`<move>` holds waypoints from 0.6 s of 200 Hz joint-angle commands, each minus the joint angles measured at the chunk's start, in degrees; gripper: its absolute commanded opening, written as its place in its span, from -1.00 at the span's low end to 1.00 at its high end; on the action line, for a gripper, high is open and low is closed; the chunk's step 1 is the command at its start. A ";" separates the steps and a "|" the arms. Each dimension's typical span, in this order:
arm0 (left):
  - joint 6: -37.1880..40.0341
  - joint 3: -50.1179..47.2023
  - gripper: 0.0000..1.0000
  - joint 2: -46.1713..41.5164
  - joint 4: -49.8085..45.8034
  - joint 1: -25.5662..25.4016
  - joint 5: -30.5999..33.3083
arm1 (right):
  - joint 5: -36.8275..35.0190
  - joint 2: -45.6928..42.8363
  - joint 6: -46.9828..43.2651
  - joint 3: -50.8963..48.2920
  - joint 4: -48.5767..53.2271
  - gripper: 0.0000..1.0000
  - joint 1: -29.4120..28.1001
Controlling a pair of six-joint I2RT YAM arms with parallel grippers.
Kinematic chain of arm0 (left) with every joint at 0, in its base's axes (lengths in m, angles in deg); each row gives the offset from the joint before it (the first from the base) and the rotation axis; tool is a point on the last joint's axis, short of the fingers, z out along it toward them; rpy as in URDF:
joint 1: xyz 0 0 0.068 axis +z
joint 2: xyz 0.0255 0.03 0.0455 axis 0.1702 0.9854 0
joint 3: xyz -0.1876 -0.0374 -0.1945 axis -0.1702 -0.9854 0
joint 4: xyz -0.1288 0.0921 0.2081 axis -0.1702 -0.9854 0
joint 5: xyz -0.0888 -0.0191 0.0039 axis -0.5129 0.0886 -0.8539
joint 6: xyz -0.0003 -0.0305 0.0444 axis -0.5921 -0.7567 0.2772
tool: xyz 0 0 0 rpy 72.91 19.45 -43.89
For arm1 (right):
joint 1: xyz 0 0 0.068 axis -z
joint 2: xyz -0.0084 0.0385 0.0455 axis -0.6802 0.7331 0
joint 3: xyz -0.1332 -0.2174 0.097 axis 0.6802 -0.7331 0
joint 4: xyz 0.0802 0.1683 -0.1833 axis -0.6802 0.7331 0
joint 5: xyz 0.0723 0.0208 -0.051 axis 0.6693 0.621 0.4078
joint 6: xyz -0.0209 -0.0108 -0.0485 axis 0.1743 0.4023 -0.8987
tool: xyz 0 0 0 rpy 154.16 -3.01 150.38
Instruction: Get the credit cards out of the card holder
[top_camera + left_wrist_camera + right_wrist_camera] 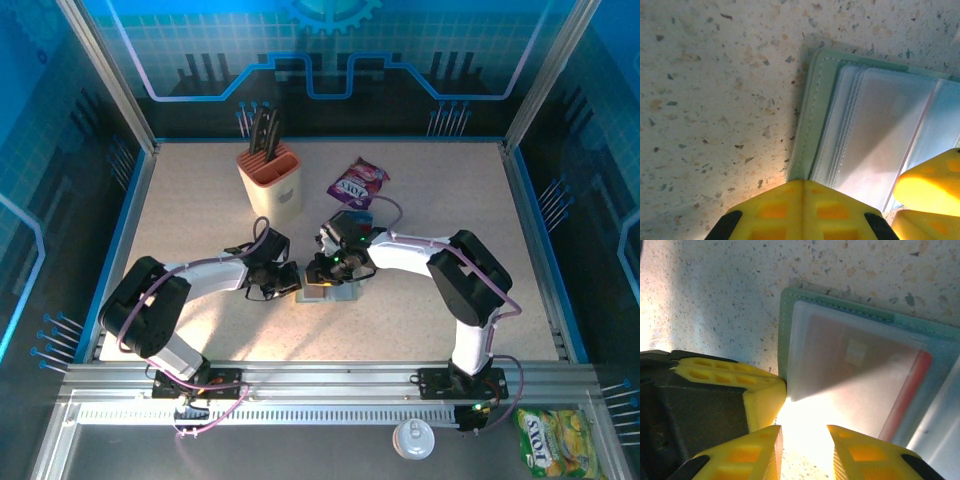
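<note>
Left gripper [802, 192], its two yellow fingers pressed together with no gap, stands tip-down at the near corner of the flat grey-green bifold card holder [816, 95]. The holder lies open on the speckled beige table [715, 100] just ahead of those fingers. Whether the tips pinch the holder's edge or only rest against it cannot be told. Clear plastic sleeves [880, 130] cover the holder's inner face, running off to the right in the left wrist view.

Right gripper [804, 440] hovers just beside the left one, jaws a little apart with only bright table between them, grasping nothing. The holder's lower edge lies directly ahead of its fingers. A thin red plastic card [912, 382] sits inside a clear sleeve, ahead and to the right of the right gripper, one red edge showing plainly.

Seen from above, a beige and orange knife block [270, 182] and a purple snack packet [358, 183] lie well beyond both grippers.
</note>
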 commanded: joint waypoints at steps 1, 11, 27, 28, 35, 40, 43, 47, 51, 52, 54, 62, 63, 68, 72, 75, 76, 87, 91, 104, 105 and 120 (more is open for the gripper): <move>1.77 0.92 -0.93 0.39 -2.25 0.39 1.09 | 0.12 1.28 0.38 1.34 1.32 -0.39 0.58; 1.75 0.84 -0.93 0.36 -2.23 0.46 1.00 | 0.08 1.54 0.48 1.35 1.32 -0.38 0.58; 1.59 0.43 -0.93 -0.02 -2.31 0.45 0.98 | 0.06 1.80 0.57 1.34 1.41 -0.37 0.65; 1.58 0.44 -0.93 -0.05 -2.32 0.42 0.98 | 0.06 1.79 0.57 1.34 1.41 -0.37 0.64; 1.57 0.21 -0.93 -0.19 -2.33 0.45 1.01 | 0.01 1.95 0.57 1.17 1.34 -0.37 0.71; 1.49 0.11 -0.93 -0.30 -2.27 0.43 1.04 | 0.06 1.94 0.59 1.09 1.24 -0.36 0.72; 1.44 0.02 -0.93 -0.45 -2.32 0.47 1.06 | 0.06 1.88 0.63 1.00 1.28 -0.36 0.69; 1.39 -0.12 -0.93 -0.53 -2.35 0.45 0.98 | 0.06 1.87 0.66 0.99 1.26 -0.35 0.71; 1.32 -0.24 -0.93 -0.62 -2.34 0.45 1.01 | -0.02 1.92 0.71 0.90 1.21 -0.34 0.72; 1.31 -0.25 -0.93 -0.66 -2.34 0.46 1.04 | 0.02 1.89 0.73 0.90 1.22 -0.34 0.71; 1.31 -0.36 -0.93 -0.65 -2.34 0.45 1.03 | -0.02 1.94 0.74 0.88 1.23 -0.33 0.84; 1.14 -0.59 -0.93 -0.81 -2.25 0.47 1.03 | -0.06 1.89 0.83 0.65 1.17 -0.29 0.82; 1.05 -0.64 -0.93 -0.84 -2.25 0.42 1.00 | -0.09 1.88 0.83 0.64 1.16 -0.28 0.81; 0.92 -0.89 -0.93 -1.02 -2.16 0.40 0.99 | -0.16 1.88 0.86 0.51 1.16 -0.26 0.88; 0.88 -1.03 -0.93 -1.05 -2.08 0.42 0.90 | -0.12 1.92 0.91 0.42 1.13 -0.25 0.89; 0.86 -1.11 -0.93 -1.16 -2.07 0.39 0.93 | -0.16 1.89 0.94 0.38 1.14 -0.24 0.92; 0.86 -1.12 -0.93 -1.19 -2.07 0.38 0.91 | -0.18 1.84 0.98 0.33 1.14 -0.24 0.90; 0.78 -1.49 -0.92 -1.31 -2.01 0.41 0.72 | -0.29 1.85 1.09 0.20 1.26 -0.22 0.97; 0.70 -1.63 -0.92 -1.34 -1.94 0.39 0.66 | -0.33 1.79 1.08 0.15 1.27 -0.21 1.00; 0.52 -1.96 -0.93 -1.38 -1.85 0.46 0.48 | -0.44 1.53 1.10 -0.13 1.41 -0.20 0.98; 0.52 -1.99 -0.93 -1.39 -1.87 0.47 0.51 | -0.45 1.52 1.14 -0.10 1.41 -0.20 0.98; 0.33 -2.34 -0.93 -1.57 -1.81 0.51 0.23 | -0.63 1.13 1.20 -0.46 1.52 -0.20 1.06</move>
